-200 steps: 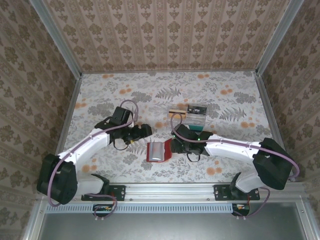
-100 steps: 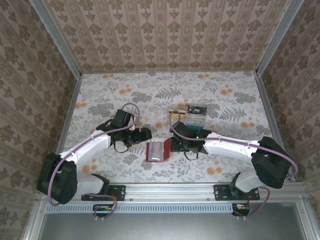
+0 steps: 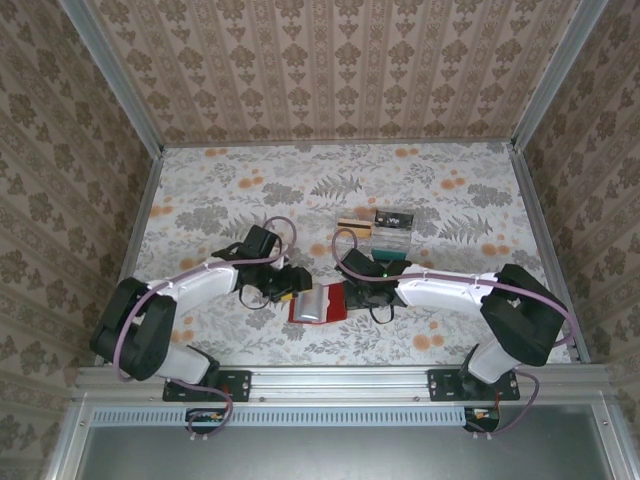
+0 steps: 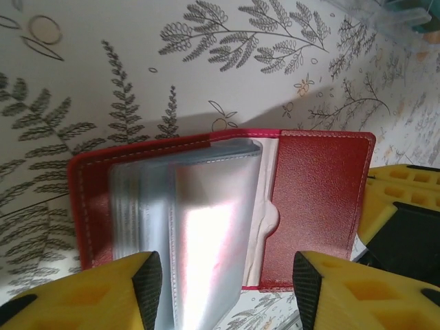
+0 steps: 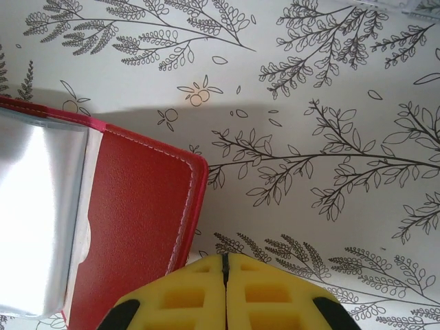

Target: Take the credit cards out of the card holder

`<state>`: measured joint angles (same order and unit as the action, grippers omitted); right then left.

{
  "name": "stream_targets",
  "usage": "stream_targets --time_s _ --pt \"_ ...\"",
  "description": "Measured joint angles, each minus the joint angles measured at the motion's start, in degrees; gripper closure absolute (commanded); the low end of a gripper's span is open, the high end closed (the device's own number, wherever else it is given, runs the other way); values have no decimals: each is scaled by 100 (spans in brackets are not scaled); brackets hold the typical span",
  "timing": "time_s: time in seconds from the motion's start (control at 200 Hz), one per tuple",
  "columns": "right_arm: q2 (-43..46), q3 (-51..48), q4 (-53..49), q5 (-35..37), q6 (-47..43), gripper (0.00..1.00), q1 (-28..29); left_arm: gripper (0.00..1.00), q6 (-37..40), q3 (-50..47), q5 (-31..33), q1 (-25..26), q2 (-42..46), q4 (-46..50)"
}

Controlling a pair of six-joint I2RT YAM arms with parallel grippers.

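The red card holder [image 3: 318, 303] lies open on the table between both arms, its clear plastic sleeves [image 4: 199, 227] standing up from the spine. My left gripper [image 4: 227, 292] is open at the holder's left side, with its fingers [image 4: 148, 282] straddling the sleeves and part of the red right flap [image 4: 316, 199]. My right gripper [image 5: 225, 289] is shut with nothing between its fingers, its tips at the outer edge of the right flap [image 5: 130, 227]. Behind the holder, three credit cards lie in a clear plastic tray: tan-gold [image 3: 350, 222], black [image 3: 392, 217] and teal [image 3: 391, 241].
The floral tabletop [image 3: 230, 190] has open room at the back and far left. Metal rails [image 3: 345, 385] run along the near edge and papered walls stand on three sides. The right gripper's yellow fingers [image 4: 405, 206] sit close beside the holder in the left wrist view.
The left gripper has moved right and nearer, up to the holder's left side, and its jaws have narrowed. The right gripper has shut and come down slightly.
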<state>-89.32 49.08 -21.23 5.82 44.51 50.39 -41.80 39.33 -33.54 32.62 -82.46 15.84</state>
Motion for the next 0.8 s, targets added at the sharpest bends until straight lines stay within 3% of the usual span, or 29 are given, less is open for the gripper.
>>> stream_targets --time_s 0.735,0.8 --pt "7 -442 487 -168 -57 100 -262 42 -282 87 -590 621 -409 -839" --pt "52 -514 531 -199 -57 88 -317 43 -317 168 -603 671 -472 -881"
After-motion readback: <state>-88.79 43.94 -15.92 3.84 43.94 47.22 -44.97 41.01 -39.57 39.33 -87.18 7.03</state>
